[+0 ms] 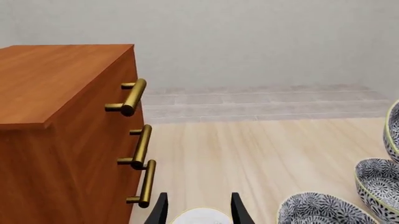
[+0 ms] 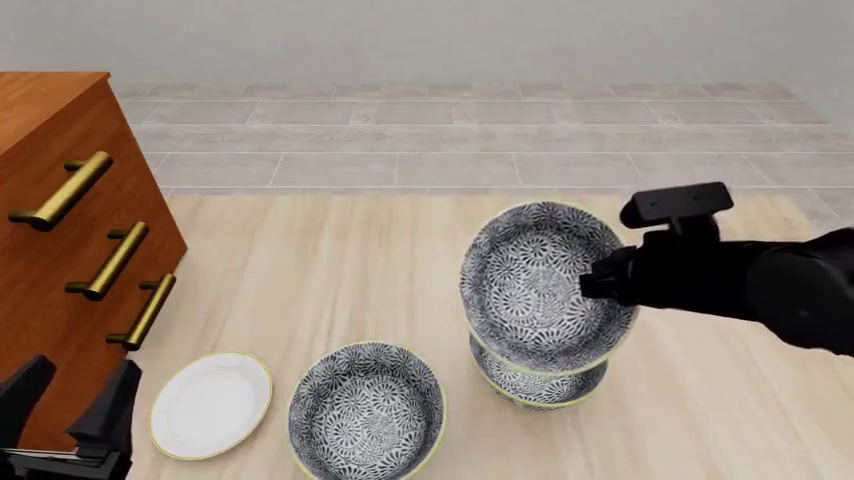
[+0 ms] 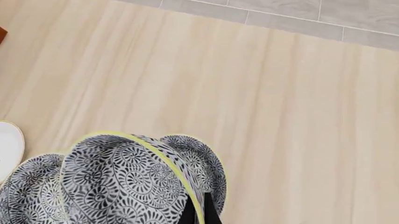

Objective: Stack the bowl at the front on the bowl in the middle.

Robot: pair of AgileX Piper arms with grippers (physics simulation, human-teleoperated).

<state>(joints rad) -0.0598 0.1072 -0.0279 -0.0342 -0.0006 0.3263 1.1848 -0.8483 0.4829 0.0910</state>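
Nearest the camera, the left pincer (image 2: 67, 415) is idling with its fingers spread and nothing between them, beside the white plate (image 2: 211, 405) on the tabletop (image 2: 334, 270). Just right of the plate a third bowl (image 2: 367, 410) is sitting untouched. Farther on, the right pincer (image 2: 607, 285) is clamping the rim of the bowl at the front (image 2: 541, 285), tilting it in the air directly over the bowl on the right. A wooden dresser (image 2: 54, 250) is standing at left.
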